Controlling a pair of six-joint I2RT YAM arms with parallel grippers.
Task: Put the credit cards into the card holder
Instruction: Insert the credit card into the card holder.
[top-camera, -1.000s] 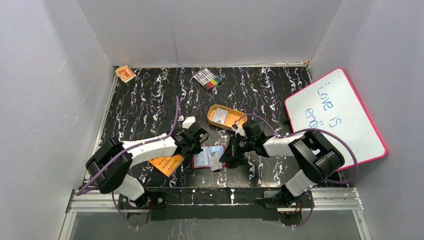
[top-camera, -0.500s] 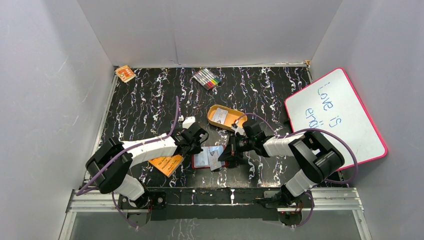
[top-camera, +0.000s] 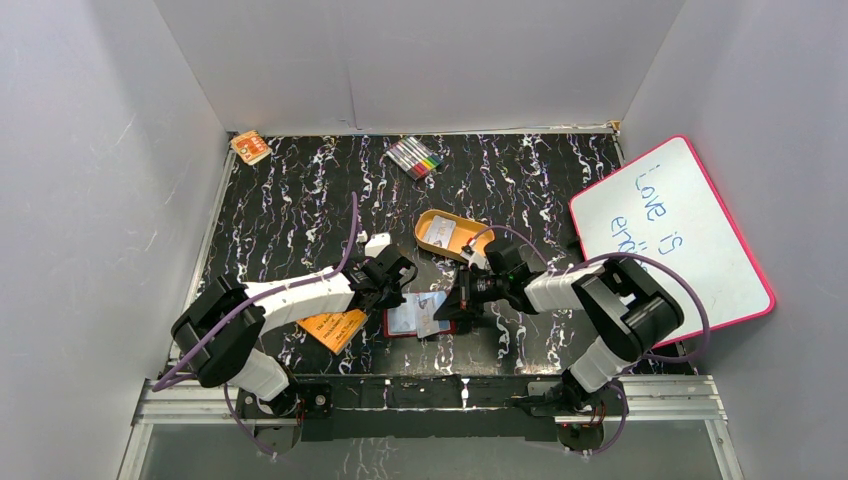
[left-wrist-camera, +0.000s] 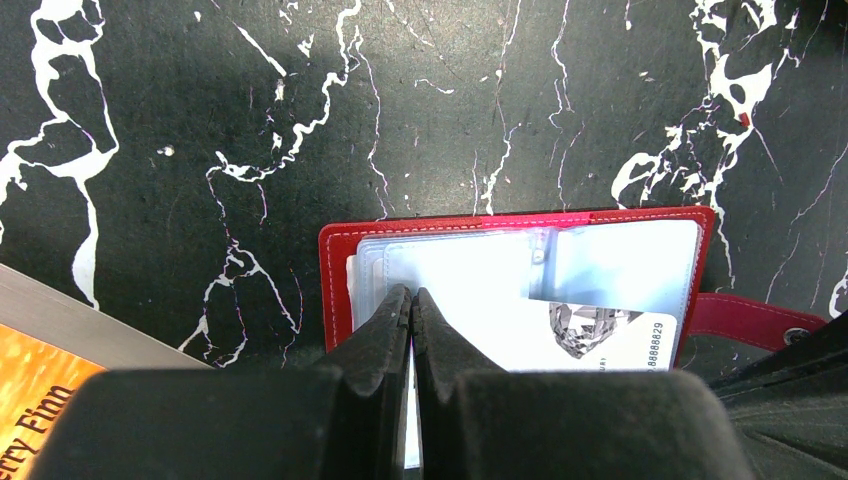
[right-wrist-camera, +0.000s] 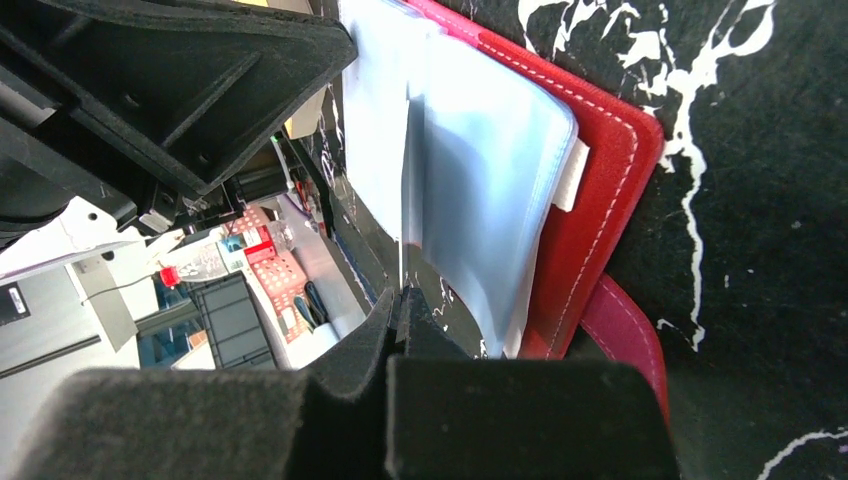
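Ideally, the credit card (left-wrist-camera: 600, 335) pinched by the right gripper (right-wrist-camera: 400, 300) is slid flat into the card holder (left-wrist-camera: 335, 270) pocket (left-wrist-camera: 460, 270) clamped by the left gripper (left-wrist-camera: 412, 300).

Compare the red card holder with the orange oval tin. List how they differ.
The card holder is red, flat and rectangular; the tin is orange-tan, oval and walled. The card holder lies near the arms, between the shut left claw and right claw; the tin sits farther back, touched by neither. Both lie open with something pale inside.
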